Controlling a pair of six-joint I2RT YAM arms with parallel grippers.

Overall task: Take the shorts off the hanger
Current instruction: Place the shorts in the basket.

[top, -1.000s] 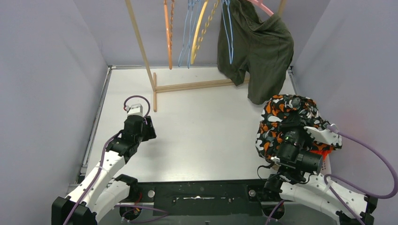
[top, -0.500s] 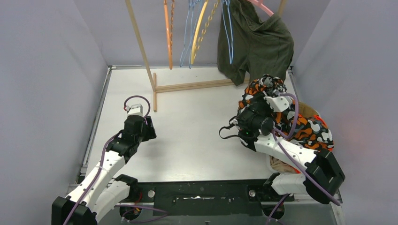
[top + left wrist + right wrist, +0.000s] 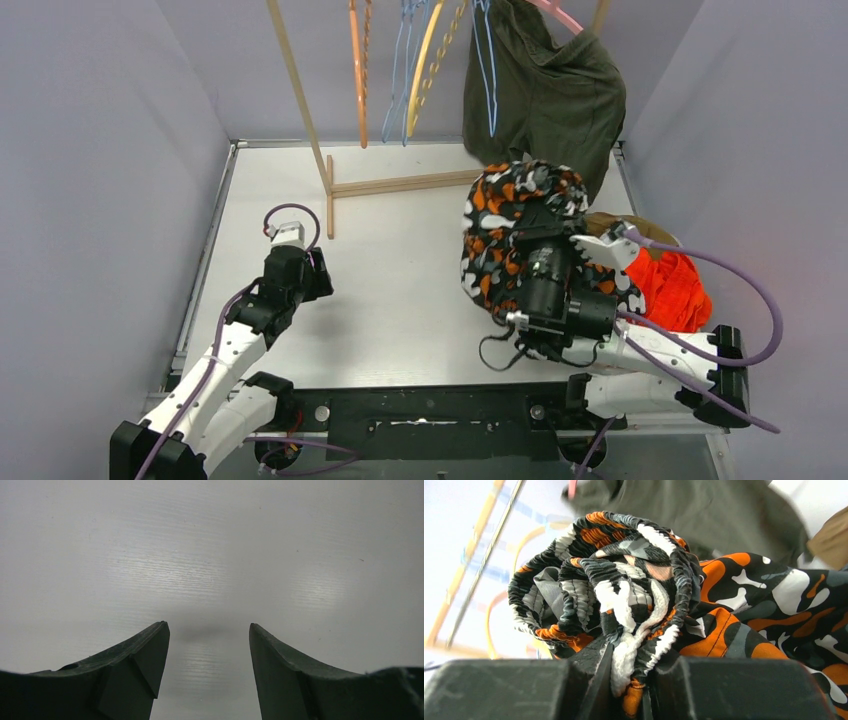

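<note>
Right pincer (image 3: 624, 680) is pinching the camo shorts (image 3: 624, 595) by the bunched waistband; the soft, light cloth is draping limply. Left pincer (image 3: 209, 645) is hovering spread.

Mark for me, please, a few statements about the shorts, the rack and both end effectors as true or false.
1. The right end effector is shut on the camouflage shorts. True.
2. The left end effector holds a hanger. False: it is open and empty, just above the bare table.
3. The dark green shorts lie flat on the table. False: they hang from the rack at the back.
4. Orange-red shorts lie at the table's right side. True.
5. Several hangers on the rack are bare. True.
</note>
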